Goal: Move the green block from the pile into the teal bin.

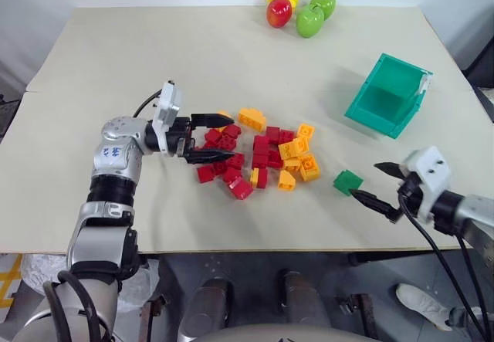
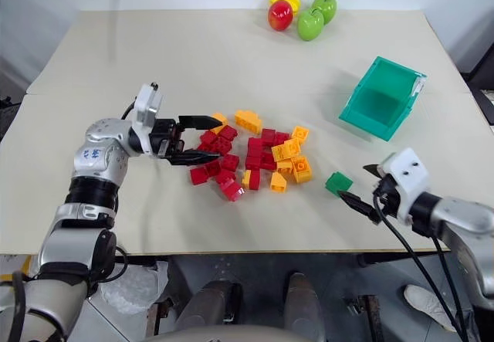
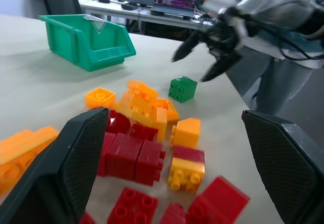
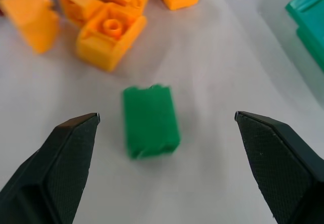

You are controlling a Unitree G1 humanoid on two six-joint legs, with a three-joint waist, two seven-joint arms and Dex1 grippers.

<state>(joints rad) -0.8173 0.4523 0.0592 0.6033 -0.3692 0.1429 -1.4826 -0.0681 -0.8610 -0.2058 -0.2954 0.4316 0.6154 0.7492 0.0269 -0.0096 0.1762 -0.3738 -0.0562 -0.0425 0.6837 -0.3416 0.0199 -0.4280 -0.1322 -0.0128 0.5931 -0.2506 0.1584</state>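
We take the pile [image 1: 258,157] as landmark. Left gripper [image 1: 210,137] sits at the pile's left edge, pointing level across it, jaws spread wide, nothing between them; one black finger hangs over the nearest red bricks. The pile itself: red and orange-yellow studded bricks, loosely clustered mid-counter [image 1: 193,56]. Just right of the pile, apart from its last orange bricks, we see the green block [image 1: 347,181] lying alone on the counter. Right gripper [image 1: 380,184] is right of the block, very near it, jaws spread with the block in front of the gap, not pinched. Further right of the pile and farther back stands the teal bin [image 1: 388,95], tilted, white tag on its far rim. Far behind the pile, at the counter's back edge, a red apple, two green apples [image 1: 310,20] and a yellow fruit.
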